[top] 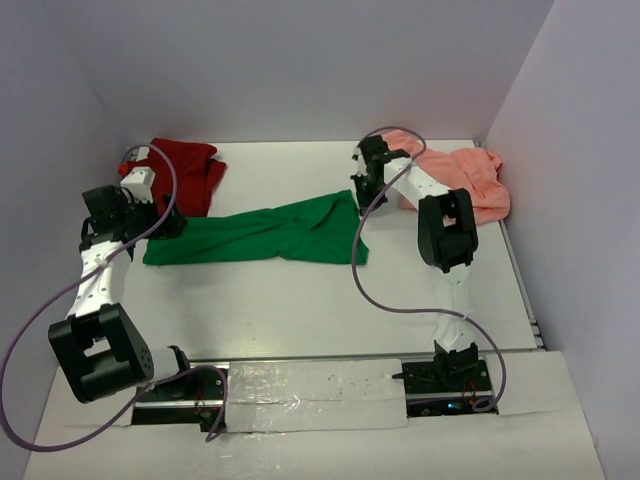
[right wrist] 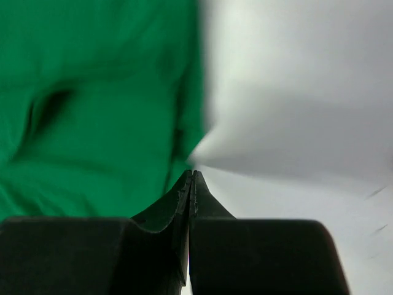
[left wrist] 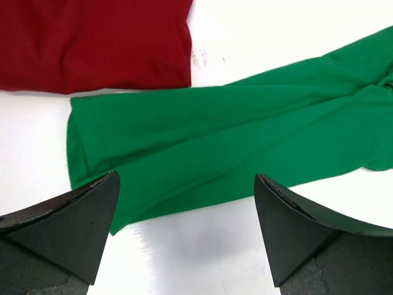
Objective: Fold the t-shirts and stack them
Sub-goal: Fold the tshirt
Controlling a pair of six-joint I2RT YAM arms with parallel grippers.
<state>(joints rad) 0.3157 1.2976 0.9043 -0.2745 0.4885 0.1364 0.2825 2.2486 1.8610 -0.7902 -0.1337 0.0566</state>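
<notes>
From above, the green t-shirt lies pulled out long and a little twisted across the middle of the white table. The dark red t-shirt is bunched at the far left and the salmon pink t-shirt is heaped at the far right, neither folded nor stacked. The left gripper hovers at the green shirt's left end, and the right gripper sits at its upper right corner. I judge the task to be at an early step: spreading the first shirt flat before any fold. In the left wrist view, the left gripper has its jaws spread wide and holds nothing. The green t-shirt has its left hem lying flat between and just beyond the two fingers, and the dark red t-shirt lies just past it. The next move likely calls for lowering onto that hem and closing on it, taking only green cloth and not the red close by. In the right wrist view, the right gripper has its tips pressed tight together at the edge of the green t-shirt, seemingly nipping the cloth, though blur makes this uncertain. Bare table shows to the right. No brand, label or writing can be read in any view.
</notes>
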